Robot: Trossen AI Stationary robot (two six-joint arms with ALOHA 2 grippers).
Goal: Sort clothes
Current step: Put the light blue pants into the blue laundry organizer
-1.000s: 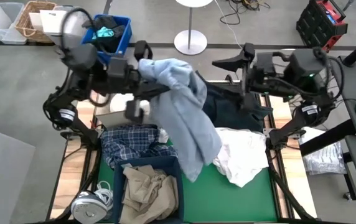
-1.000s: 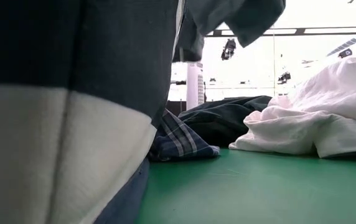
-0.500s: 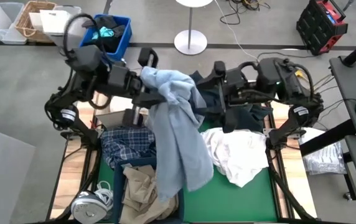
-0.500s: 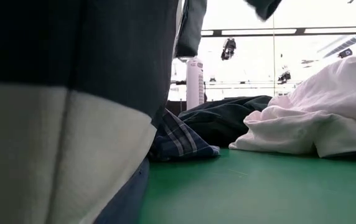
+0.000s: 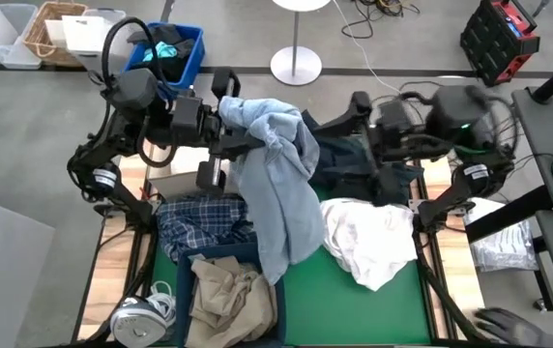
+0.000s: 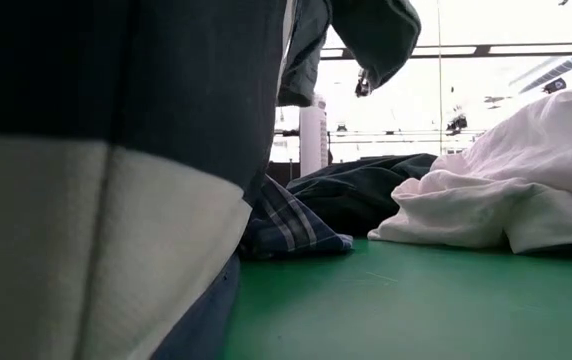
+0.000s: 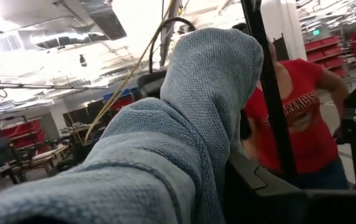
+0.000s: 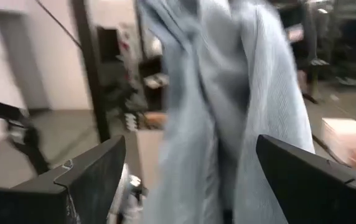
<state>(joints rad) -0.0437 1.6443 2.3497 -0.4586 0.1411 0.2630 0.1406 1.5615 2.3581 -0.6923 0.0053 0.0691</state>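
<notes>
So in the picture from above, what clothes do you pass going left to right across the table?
Plaid shirt → light blue garment hanging from the left gripper → white shirts.

A green mat [image 5: 354,300] covers the table. Beyond its far left corner a blue bin [image 5: 182,60] holds a black and teal fabric bundle [image 5: 165,48], with a wicker basket [image 5: 47,31] further left. A round white stand base [image 5: 296,65] sits on the floor. A person in a red shirt [image 7: 296,118] stands behind.
</notes>
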